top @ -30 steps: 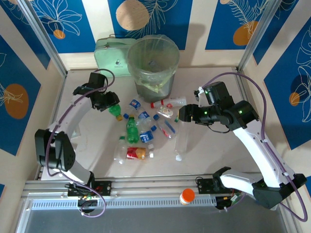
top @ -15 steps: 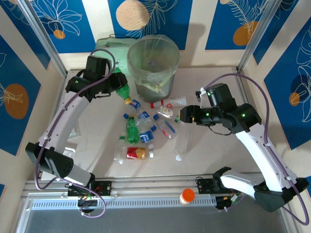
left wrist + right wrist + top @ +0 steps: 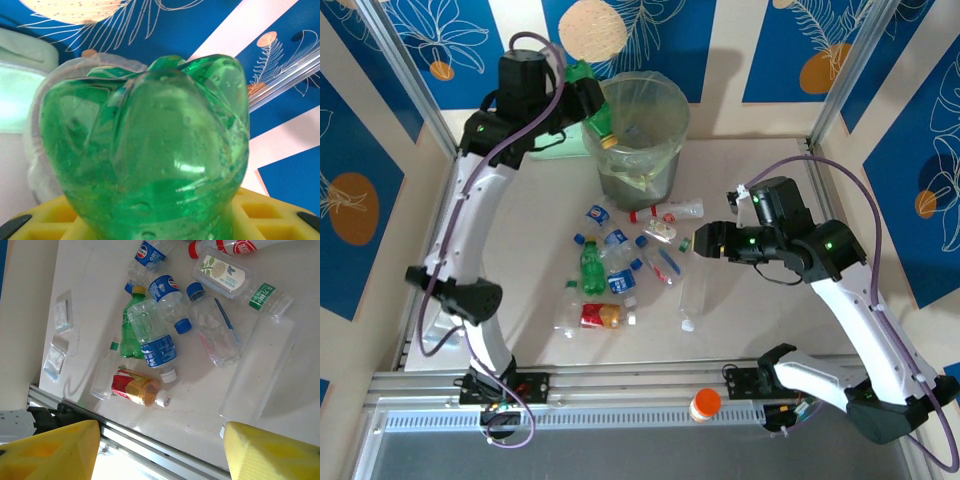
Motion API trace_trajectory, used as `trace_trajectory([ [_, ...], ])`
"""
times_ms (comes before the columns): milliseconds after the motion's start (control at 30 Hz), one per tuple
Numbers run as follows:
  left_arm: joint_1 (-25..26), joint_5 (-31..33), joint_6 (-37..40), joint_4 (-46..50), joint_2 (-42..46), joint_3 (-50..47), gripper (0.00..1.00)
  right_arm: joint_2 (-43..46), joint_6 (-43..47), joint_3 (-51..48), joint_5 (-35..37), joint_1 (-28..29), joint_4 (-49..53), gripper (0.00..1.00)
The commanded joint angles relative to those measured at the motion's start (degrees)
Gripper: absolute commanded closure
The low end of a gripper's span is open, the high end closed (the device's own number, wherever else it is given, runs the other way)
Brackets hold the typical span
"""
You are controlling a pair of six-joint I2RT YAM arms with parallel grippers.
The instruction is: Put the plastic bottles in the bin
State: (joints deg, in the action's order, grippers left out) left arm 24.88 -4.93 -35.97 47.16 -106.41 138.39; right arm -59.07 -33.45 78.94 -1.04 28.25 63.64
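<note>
**A:** Looking at the left gripper (image 3: 585,100), what did it have?

**B:** It was clenched on a green bottle (image 3: 599,120), which tilted with its yellow cap lowest. The cap hung just inside the rim of the bin (image 3: 645,178), which stood below and in front of the jaws.

**A:** Anything crowding it?

**B:** A mint-green case (image 3: 12,95) sat just beside the bin, off to the gripper's side. The left arm covered most of the case from above.

**A:** And the wrist camera?

**B:** The bottle's base blocked the middle of it, so I couldn't make out the bin's inside.

**A:** The right gripper (image 3: 159,437)?

**B:** Its jaws stood apart with nothing between them. It hovered over the table (image 3: 90,270), with the plastic bottles (image 3: 167,315) lying beneath and ahead of it.

**A:** How many?

**B:** I counted ten. Three had blue labels, and there was one lying green bottle (image 3: 130,335) and one with a red-and-yellow label. Others were a flat white-labelled one, a red-capped one cut off at the frame edge, a crushed clear one, a small green-capped one and a tall clear one nearest its right finger. Several overlapped, so that count was shaky.

**A:** Anything else?

**B:** One orange-capped jar (image 3: 705,403) stood on the rail well away from that gripper.
</note>
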Motion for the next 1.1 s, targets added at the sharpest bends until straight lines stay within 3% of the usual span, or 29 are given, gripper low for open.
trace_trajectory([
  [0,1.1,-2.3,-0.3,-2.4,-5.6,5.8,0.55,1.6,0.6,-0.6,0.8,-0.2,1.8,0.34],
  [433,1.7,0.3,-2.4,-10.9,-22.1,15.8,0.53,4.1,0.0,-4.0,0.0,-0.5,2.1,0.34],
  [833,1.6,-2.4,-5.0,-17.8,-30.3,16.1,0.46,4.7,0.8,-5.7,0.1,-0.6,2.5,0.34],
  [1067,2.6,-3.2,-5.9,-17.0,-33.9,16.1,0.43,5.3,0.8,-6.5,0.9,-0.7,2.8,0.34],
])
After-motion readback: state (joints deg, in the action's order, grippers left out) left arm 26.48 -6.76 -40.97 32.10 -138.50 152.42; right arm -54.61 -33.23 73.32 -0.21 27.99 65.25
